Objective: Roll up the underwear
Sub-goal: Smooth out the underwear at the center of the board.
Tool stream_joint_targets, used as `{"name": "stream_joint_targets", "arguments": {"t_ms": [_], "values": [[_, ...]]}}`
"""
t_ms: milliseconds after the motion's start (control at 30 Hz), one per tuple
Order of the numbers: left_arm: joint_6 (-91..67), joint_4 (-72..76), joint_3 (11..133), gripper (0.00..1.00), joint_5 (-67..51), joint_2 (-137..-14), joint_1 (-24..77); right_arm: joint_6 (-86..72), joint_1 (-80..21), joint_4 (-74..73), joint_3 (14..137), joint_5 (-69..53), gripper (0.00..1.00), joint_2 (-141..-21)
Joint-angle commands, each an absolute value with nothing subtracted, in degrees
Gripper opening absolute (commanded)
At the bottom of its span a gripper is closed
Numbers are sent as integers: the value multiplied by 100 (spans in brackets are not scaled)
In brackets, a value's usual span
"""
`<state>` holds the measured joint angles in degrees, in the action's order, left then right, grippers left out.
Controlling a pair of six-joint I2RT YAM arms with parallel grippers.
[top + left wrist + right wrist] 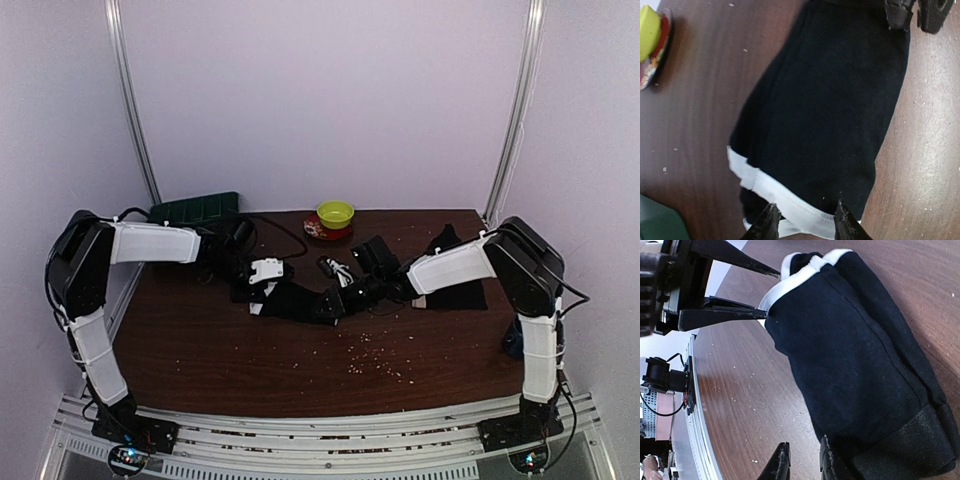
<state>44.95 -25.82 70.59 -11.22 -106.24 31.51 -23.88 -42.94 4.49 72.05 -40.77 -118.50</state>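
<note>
The underwear is a plain black piece with one white band, lying at the middle of the brown table between my two grippers. In the left wrist view the underwear stretches away from me. My left gripper stands open, its tips astride the white band at the near end. In the right wrist view my right gripper is open by a narrow gap with bare table between the fingers. Its right finger rests against the black edge of the underwear. From above, the left gripper and right gripper sit at opposite ends.
A yellow-green bowl on a red plate stands at the back centre. A dark green tray lies at the back left. Another black fabric piece lies under my right forearm. Crumbs dot the table in front.
</note>
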Motion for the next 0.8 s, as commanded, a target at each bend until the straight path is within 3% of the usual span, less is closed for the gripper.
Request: {"name": "stream_joint_targets", "arguments": {"t_ms": [0, 600, 667, 767], "values": [[4601, -2632, 7095, 40, -1272, -10977, 3156, -2380, -4269, 481, 7326, -4083, 22, -12050], [4855, -2982, 7447, 38, -604, -11543, 2653, -2191, -3955, 88, 7090, -3959, 20, -12279], [4870, -3075, 7534, 41, -643, -11589, 2630, -2144, -3955, 33, 7137, -4042, 20, -12278], [4869, -3355, 7762, 54, -919, -11540, 2634, -2065, -3970, -13, 7205, -4153, 20, -12143]]}}
